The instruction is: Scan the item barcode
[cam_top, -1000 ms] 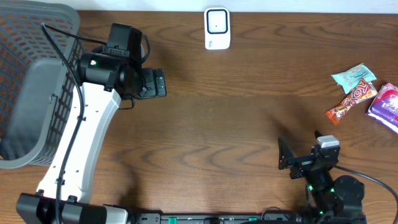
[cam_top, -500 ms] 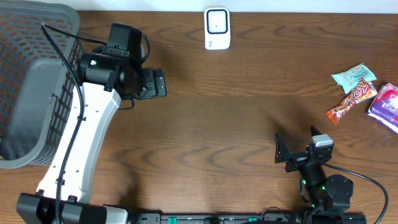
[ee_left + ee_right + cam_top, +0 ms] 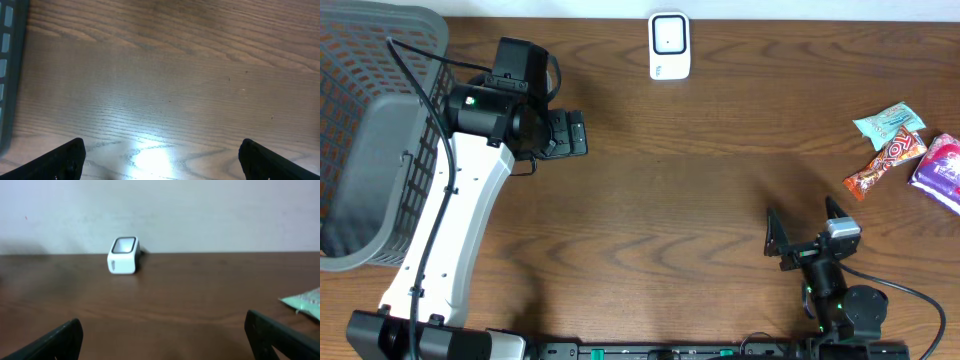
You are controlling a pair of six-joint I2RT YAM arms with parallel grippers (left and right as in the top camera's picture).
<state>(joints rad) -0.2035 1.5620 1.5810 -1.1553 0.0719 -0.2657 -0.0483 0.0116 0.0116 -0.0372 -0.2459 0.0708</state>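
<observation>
The white barcode scanner stands at the table's far edge, and the right wrist view shows the scanner straight ahead, far off. Three snack items lie at the right: a teal packet, an orange bar and a purple packet. The teal packet just shows at the right wrist view's edge. My right gripper is open and empty, near the front edge, left of the items. My left gripper hangs open over bare wood.
A grey mesh basket fills the far left of the table, and its rim shows beside my left gripper. The wooden table stretches between the two arms.
My right arm's wrist has shifted and turned slightly near the front edge. The left arm and all the items have stayed still.
</observation>
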